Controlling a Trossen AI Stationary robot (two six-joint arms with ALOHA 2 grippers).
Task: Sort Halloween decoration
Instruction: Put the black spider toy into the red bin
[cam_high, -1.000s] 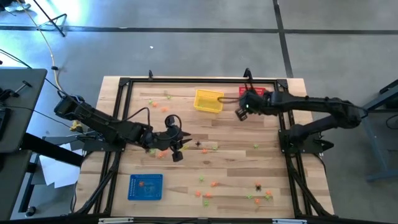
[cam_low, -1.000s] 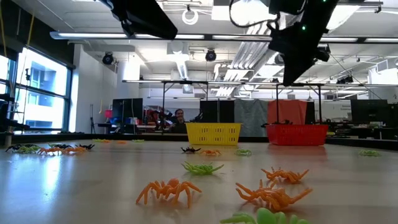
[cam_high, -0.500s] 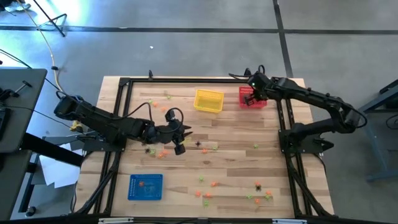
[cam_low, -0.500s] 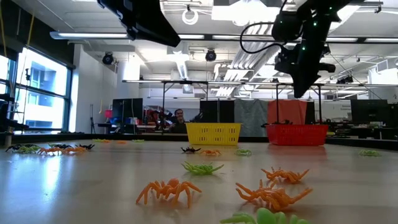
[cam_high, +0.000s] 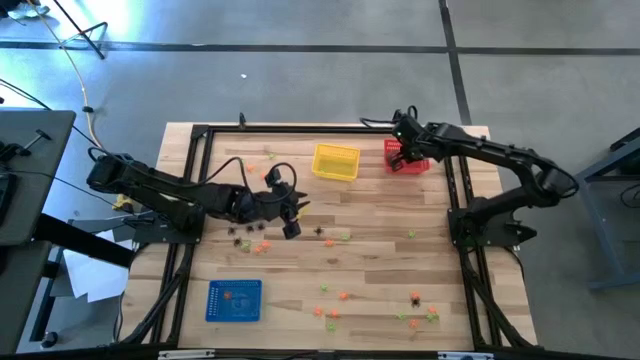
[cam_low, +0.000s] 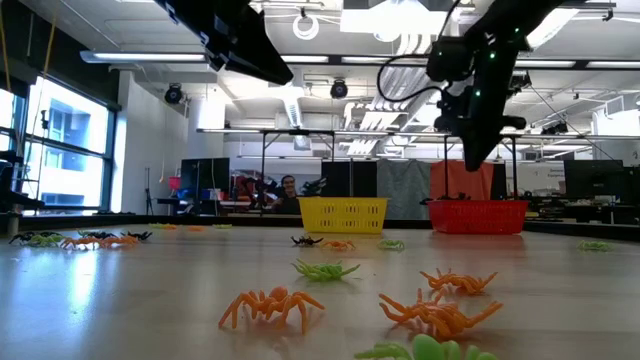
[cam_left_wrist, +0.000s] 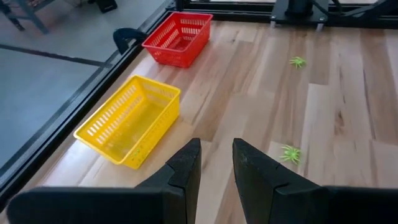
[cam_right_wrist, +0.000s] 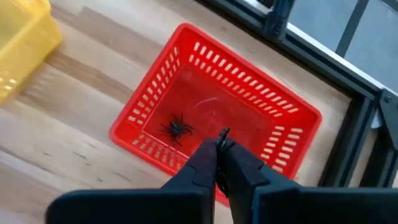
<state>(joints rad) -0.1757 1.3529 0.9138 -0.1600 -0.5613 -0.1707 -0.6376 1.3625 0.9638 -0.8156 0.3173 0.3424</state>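
The Halloween decoration is a scatter of tiny orange, green and black spider trinkets (cam_high: 330, 310) lying on the wooden table. One black spider (cam_right_wrist: 177, 129) lies inside the red basket (cam_right_wrist: 155, 99). My right gripper (cam_right_wrist: 221, 142) hangs over that basket (cam_high: 418, 166), its fingers close together on a small black trinket (cam_right_wrist: 222, 132), of which only a bit shows. My left gripper (cam_left_wrist: 216, 148) stands open above the table's middle (cam_high: 291, 227), nothing between its fingers, with the yellow basket (cam_left_wrist: 127, 124) beyond it. My right gripper pinches a small black trinket between its two fingertips; a thin black bit (cam_right_wrist: 223, 132) sticks out past them. The fingers slant down from above over the red basket's inside. The trinket is lifted clear of the basket floor. The fingers hide the rest of it.
The yellow basket (cam_high: 335, 162) stands at the far middle and a blue basket (cam_high: 234, 300) at the near left. A black metal frame (cam_high: 200, 135) runs round the table. Green spiders (cam_left_wrist: 290, 153) lie ahead of the left gripper, orange ones (cam_low: 270, 303) near the front.
My right gripper has swung from beside the yellow basket toward the table's far right and sunk a little, so that it now hangs over the red basket. My left gripper has drifted a little toward the far edge, staying open.
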